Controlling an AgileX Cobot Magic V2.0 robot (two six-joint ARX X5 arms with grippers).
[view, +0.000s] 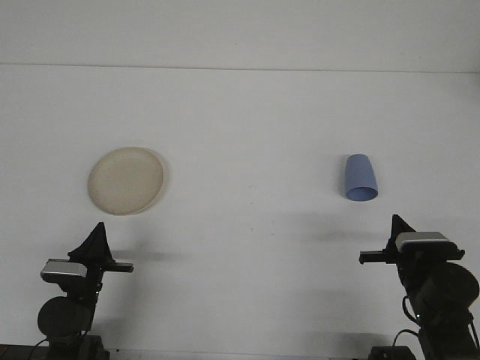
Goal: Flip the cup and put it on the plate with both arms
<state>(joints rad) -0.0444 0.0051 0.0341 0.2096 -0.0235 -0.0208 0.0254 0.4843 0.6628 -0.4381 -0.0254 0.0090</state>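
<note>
A blue cup (361, 178) lies on its side on the white table at the right, its open mouth facing the near edge. A cream plate (126, 180) rests flat on the left, with nothing on it. My left gripper (98, 238) stands low at the near left edge, below the plate, its dark tip pointing away. My right gripper (398, 227) is raised at the near right, below and a little right of the cup, apart from it. Neither gripper holds anything that I can see.
The white table (247, 135) runs back to a pale wall. Between plate and cup the surface is bare.
</note>
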